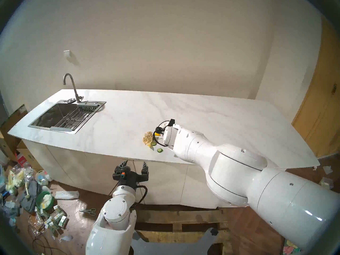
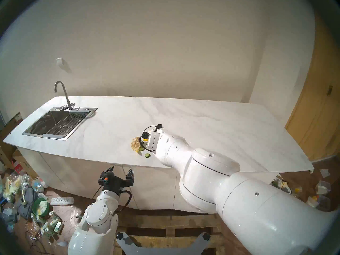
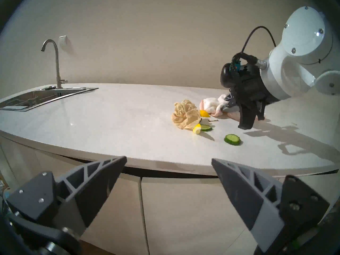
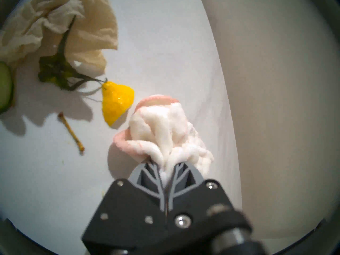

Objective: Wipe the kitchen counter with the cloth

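Observation:
The white terry cloth [image 4: 165,131] with pink edging is bunched on the white marble counter [image 1: 202,111], and my right gripper [image 4: 166,168] is shut on it. In the left wrist view the cloth [image 3: 213,105] lies just right of a lemon wedge [image 3: 204,113]. The head views hide this gripper's fingers behind the right wrist. My left gripper [image 1: 134,164] hangs open and holds nothing, in front of the cabinet fronts just below the counter's front edge.
Left of the cloth lie a tan crumpled paper wad [image 3: 185,114], a second lemon wedge [image 3: 197,129], two cucumber slices [image 3: 232,139], a wilted green stalk [image 4: 58,70] and a small stem [image 4: 71,133]. The steel sink [image 1: 53,128] and faucet [image 1: 70,87] are at the far left. Clutter covers the floor.

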Available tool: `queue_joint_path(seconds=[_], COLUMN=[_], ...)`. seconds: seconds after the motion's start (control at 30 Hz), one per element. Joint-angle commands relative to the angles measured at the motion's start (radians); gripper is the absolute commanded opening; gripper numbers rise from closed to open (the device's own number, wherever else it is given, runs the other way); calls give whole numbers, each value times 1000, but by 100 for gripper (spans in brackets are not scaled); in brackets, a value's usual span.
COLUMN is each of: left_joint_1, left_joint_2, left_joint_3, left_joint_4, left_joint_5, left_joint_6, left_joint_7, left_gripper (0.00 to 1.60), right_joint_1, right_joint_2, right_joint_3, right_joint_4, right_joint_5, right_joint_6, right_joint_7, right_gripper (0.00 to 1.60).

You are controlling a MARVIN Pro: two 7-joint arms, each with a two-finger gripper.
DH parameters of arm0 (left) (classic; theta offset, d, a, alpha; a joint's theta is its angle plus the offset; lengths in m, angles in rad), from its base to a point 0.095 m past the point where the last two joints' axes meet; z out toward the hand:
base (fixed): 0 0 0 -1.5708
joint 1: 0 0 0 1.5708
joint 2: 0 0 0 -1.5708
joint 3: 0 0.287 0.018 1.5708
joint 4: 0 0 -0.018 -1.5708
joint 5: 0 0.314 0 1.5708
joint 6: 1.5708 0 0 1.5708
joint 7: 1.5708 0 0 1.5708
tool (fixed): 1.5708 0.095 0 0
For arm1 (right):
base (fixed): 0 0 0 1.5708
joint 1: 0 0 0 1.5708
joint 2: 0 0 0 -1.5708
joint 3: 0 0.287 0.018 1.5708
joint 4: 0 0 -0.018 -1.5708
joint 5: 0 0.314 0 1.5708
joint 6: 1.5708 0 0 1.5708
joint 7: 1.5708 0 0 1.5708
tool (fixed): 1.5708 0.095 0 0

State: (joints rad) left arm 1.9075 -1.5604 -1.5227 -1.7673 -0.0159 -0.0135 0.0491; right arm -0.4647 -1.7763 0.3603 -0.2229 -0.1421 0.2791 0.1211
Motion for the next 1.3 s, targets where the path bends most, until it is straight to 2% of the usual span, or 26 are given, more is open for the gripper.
queue_joint_path(seconds=[0.0, 0.1, 0.13, 0.2, 0.3, 0.4, 0.67, 0.8, 1.13, 1.27], left_joint_1=[-6, -6, -6, -5, -5, -4, -4, -4, -5, -5], left_joint_2=[1, 1, 1, 2, 2, 2, 2, 2, 2, 2], left_joint_3=[2, 2, 2, 2, 2, 2, 2, 2, 2, 2], left_joint_4=[-28, -29, -29, -30, -30, -31, -32, -31, -31, -30], left_joint_5=[-1, -1, -1, -1, -1, -1, -2, -2, -1, -1], left_joint_6=[-7, -7, -7, -7, -7, -7, -7, -7, -7, -7], left_joint_7=[-4, -4, -4, -5, -5, -5, -5, -5, -5, -5], left_gripper=[160, 160, 160, 160, 160, 160, 160, 160, 160, 160], right_joint_1=[94, 113, 113, 127, 134, 143, 165, 173, 153, 143], right_joint_2=[30, 48, 48, 62, 79, 97, 144, 161, 233, 275], right_joint_3=[-9, -9, -9, -15, -19, -32, -51, -45, -58, -58], right_joint_4=[5, 9, 9, 12, 16, 15, -39, -77, -220, -288], right_joint_5=[5, 11, 11, 7, 15, 9, 4, 10, -10, -1], right_joint_6=[-68, -92, -92, -110, -129, -157, -249, -288, -395, -401], right_joint_7=[110, 177, 177, 250, 273, 348, 504, 539, 536, 607], right_gripper=[0, 0, 0, 0, 0, 0, 0, 0, 0, 0])
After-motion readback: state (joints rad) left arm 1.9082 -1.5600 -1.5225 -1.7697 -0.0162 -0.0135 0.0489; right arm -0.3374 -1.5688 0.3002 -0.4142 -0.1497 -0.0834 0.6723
